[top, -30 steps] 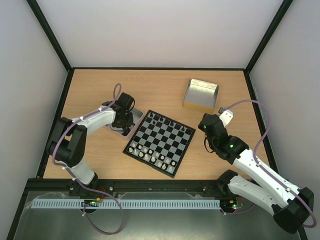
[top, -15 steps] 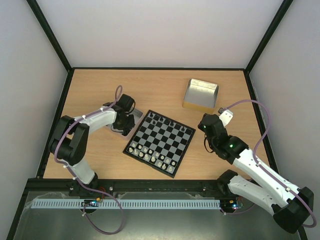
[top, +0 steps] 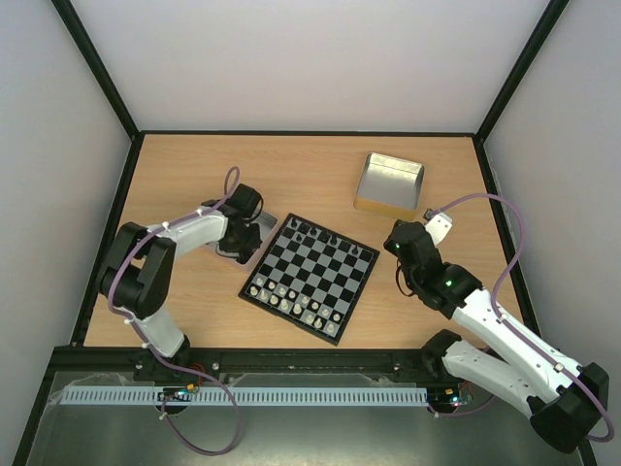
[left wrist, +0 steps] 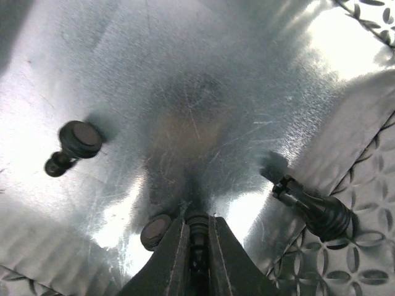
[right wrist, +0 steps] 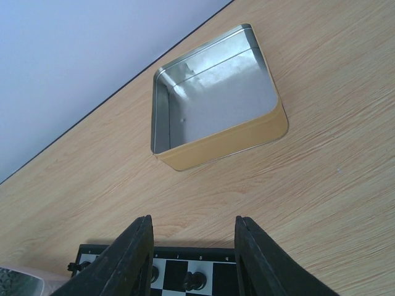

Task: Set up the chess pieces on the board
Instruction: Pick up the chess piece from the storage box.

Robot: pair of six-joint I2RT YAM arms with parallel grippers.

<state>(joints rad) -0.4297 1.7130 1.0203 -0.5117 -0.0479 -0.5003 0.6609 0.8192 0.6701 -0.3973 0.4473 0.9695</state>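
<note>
The board (top: 310,277) lies mid-table, with black chess pieces (top: 325,236) along its far edge and pale pieces along its near edge. My left gripper (top: 243,233) reaches down into a metal tray (top: 254,254) left of the board. In the left wrist view the gripper (left wrist: 197,225) is shut on a black chess piece (left wrist: 197,223). Three more black pieces lie loose on the tray floor: one (left wrist: 74,145) at left, one (left wrist: 315,206) at right, one (left wrist: 154,231) beside the fingers. My right gripper (right wrist: 193,237) is open and empty above the board's far edge (right wrist: 185,254).
A second metal tray with yellow sides (top: 390,182) stands empty at the back right; it also shows in the right wrist view (right wrist: 216,102). Bare wooden table (top: 184,301) surrounds the board. Black frame rails edge the table.
My left gripper has edged slightly further into the tray beside the board. The right arm has not moved.
</note>
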